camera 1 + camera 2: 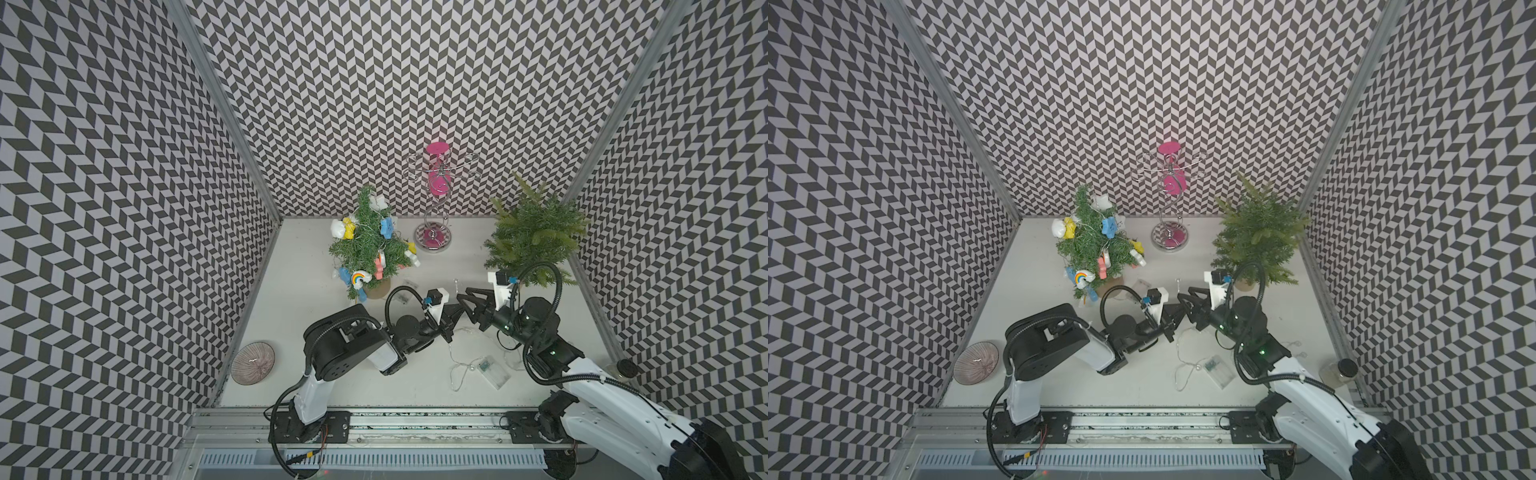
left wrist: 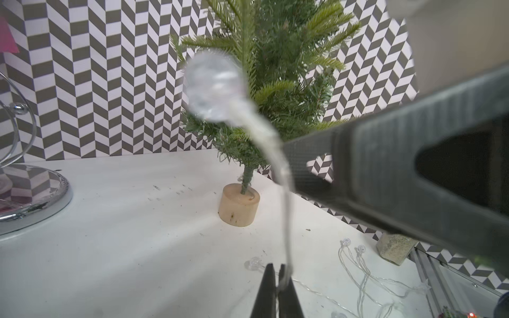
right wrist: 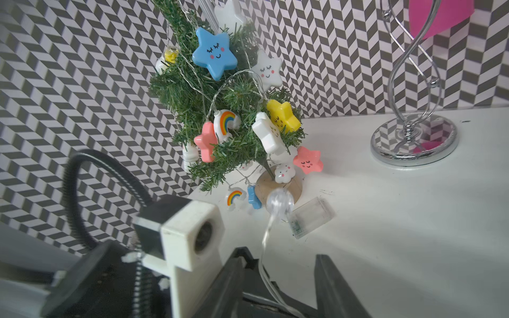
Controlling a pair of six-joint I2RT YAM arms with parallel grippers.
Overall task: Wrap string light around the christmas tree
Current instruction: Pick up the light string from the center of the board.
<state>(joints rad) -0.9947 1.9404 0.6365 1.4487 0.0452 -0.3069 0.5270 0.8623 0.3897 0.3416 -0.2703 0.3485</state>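
The bare christmas tree (image 1: 536, 232) stands on a wooden base (image 2: 239, 205) at the back right. The string light (image 1: 461, 365) is a thin wire with clear bulbs, lying loose beside its clear battery box (image 1: 492, 370). My left gripper (image 2: 276, 278) is shut on the wire near its end. The end bulb (image 2: 214, 88) sticks up above the fingers. My right gripper (image 3: 279, 257) is open, tip to tip with the left gripper (image 1: 457, 309). The wire (image 3: 264, 239) runs up between the right jaws without being clamped.
A second tree (image 1: 368, 245), hung with coloured star and rainbow lights, stands at the back left with its own battery box (image 3: 311, 217). A chrome stand (image 1: 434, 237) is at the back middle. A ribbed bowl (image 1: 252, 362) sits front left, a jar (image 1: 1341, 372) front right.
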